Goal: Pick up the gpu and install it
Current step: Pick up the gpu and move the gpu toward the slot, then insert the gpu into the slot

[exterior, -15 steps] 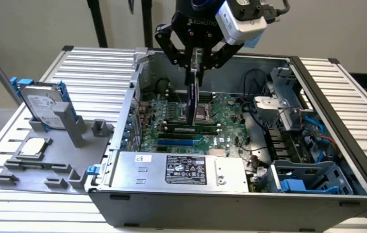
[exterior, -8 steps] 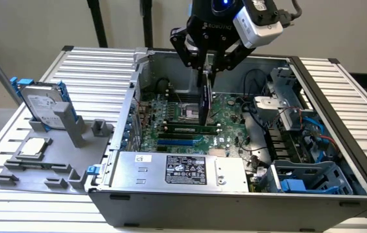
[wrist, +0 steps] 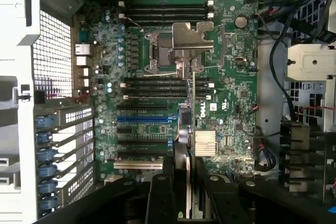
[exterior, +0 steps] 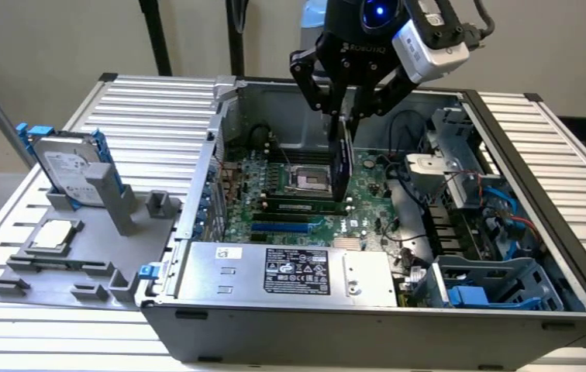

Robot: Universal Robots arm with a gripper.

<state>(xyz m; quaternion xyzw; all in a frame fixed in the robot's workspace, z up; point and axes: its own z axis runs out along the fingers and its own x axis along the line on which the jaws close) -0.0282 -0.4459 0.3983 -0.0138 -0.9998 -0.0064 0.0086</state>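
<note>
My gripper (exterior: 346,116) hangs over the open computer case (exterior: 376,318), shut on the top edge of the gpu (exterior: 342,167). The card hangs on edge, dark and thin, with its lower end just above the motherboard (exterior: 272,194), near the CPU socket (exterior: 308,180). In the wrist view the gpu (wrist: 189,129) shows edge-on as a narrow strip between my two black fingers (wrist: 163,182). It crosses the black memory slots and ends in its own metal bracket, over the CPU socket. The blue expansion slot (wrist: 144,119) lies beside the card, apart from it.
A silver hard drive with blue rails (exterior: 70,167) stands in a grey holder at the exterior view's left. The power supply (exterior: 287,271) fills the case's near side. A drive cage (exterior: 500,283) and loose cables (exterior: 479,194) crowd the exterior view's right.
</note>
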